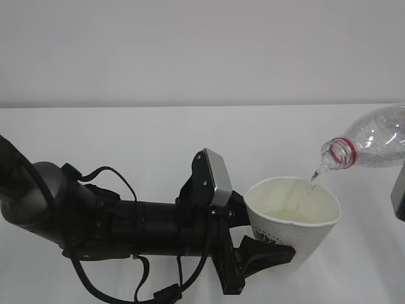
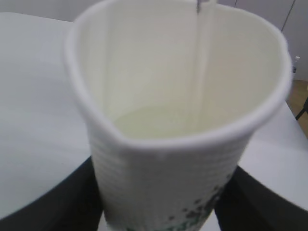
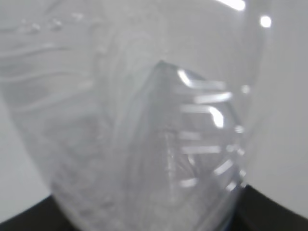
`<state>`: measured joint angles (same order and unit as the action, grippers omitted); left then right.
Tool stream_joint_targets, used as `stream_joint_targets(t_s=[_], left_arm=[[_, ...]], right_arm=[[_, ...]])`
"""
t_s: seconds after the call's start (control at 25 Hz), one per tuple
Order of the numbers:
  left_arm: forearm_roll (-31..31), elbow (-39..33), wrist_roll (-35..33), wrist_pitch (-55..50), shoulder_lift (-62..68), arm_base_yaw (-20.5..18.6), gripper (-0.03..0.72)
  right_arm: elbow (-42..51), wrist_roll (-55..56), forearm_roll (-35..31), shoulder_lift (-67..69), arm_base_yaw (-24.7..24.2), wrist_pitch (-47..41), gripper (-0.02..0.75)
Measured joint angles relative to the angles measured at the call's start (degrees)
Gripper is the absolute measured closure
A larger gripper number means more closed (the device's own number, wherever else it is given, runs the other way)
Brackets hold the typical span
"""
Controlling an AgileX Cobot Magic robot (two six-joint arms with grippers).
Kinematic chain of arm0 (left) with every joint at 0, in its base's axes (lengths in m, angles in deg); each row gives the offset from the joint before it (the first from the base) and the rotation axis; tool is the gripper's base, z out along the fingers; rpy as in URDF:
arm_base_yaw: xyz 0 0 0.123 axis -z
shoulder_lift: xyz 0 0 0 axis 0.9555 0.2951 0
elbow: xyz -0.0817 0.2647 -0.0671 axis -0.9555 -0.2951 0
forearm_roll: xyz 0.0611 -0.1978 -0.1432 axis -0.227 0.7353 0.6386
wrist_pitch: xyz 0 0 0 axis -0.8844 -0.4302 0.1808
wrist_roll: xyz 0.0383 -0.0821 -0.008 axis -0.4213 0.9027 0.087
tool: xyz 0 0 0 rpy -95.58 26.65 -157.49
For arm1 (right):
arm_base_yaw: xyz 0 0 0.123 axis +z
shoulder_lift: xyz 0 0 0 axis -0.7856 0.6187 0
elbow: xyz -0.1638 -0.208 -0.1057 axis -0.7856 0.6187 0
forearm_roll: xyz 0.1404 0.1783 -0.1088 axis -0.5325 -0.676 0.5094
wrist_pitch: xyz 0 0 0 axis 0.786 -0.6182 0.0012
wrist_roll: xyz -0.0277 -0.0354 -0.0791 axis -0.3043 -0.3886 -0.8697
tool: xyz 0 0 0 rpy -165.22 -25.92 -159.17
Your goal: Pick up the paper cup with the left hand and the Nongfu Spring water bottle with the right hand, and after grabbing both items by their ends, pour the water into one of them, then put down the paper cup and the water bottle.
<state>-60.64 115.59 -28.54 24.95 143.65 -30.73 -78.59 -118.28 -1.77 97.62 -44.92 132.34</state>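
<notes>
Exterior view: even, diffuse, bright illumination; the white surface [image 1: 126,139] and pale wall are near washed out, with only faint soft shadow. The black left hand [image 1: 266,253] reads as a dark mass with little detail. Image is slightly soft overall.

Left wrist view: the paper cup [image 2: 178,120] fills the frame, its near rim blurred and its wall out of focus; background is soft.

Right wrist view: the Nongfu Spring water bottle [image 3: 144,130] is heavily defocused, with small bright specular glints on its ribs and at the top right.
</notes>
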Motion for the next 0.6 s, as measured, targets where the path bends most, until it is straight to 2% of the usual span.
stream_joint_targets(t_s=[0.6], left_arm=[[0.0,0.0,0.0,0.0,0.0,0.0,0.209]], right_arm=[[0.0,-0.3,0.0,0.0,0.0,0.1,0.350]])
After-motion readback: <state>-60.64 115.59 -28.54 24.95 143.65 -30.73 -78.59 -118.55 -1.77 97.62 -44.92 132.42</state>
